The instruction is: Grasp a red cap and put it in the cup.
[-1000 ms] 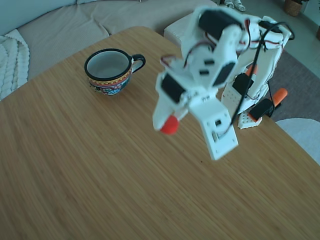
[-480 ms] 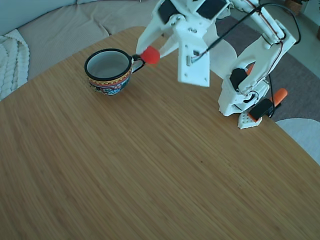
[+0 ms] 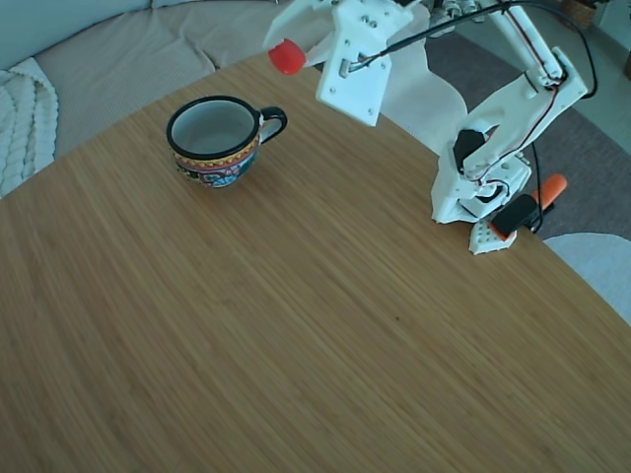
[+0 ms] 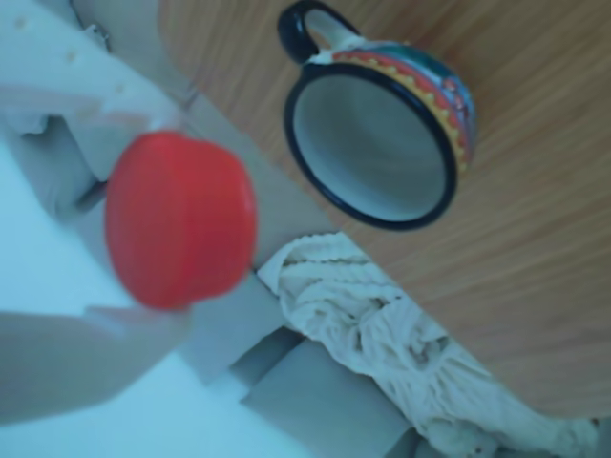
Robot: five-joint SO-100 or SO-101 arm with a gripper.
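**Wooden surface, red cap held high beyond the cup**

Bamboo-grained wood makes up the surface [image 3: 296, 325], a rounded tabletop with a beige sofa [image 3: 118, 49] behind its far edge.

In the fixed view the red cap [image 3: 287, 56] is off the wood and up in the air, pinched at the tip of the white hand [image 3: 289, 49]. It appears above and to the right of the cup [image 3: 214, 140], over the far edge of the surface, not over the cup's opening. The other view shows the same cap [image 4: 179, 218] large and blurred, seen side-on, with a pale finger pressing on it from above and another from below; the hand [image 4: 158, 215] is pressed together on the cap.

The cup stands upright on the wood, well apart from the cap. Its inside is pale and holds nothing, its rim and handle are black, and a band of red, yellow and blue pattern runs round the outside. In the fixed view the handle points right, toward the arm. In the other view the cup [image 4: 382, 143] is seen from above with its handle toward the top of the picture.

The white arm [image 3: 513, 89] reaches from its base [image 3: 473, 197] at the right edge of the surface, with black cables along it. Orange-handled clamps [image 3: 537, 197] sit at the base. A cream knitted blanket [image 4: 382, 334] lies on the sofa beyond the table edge.
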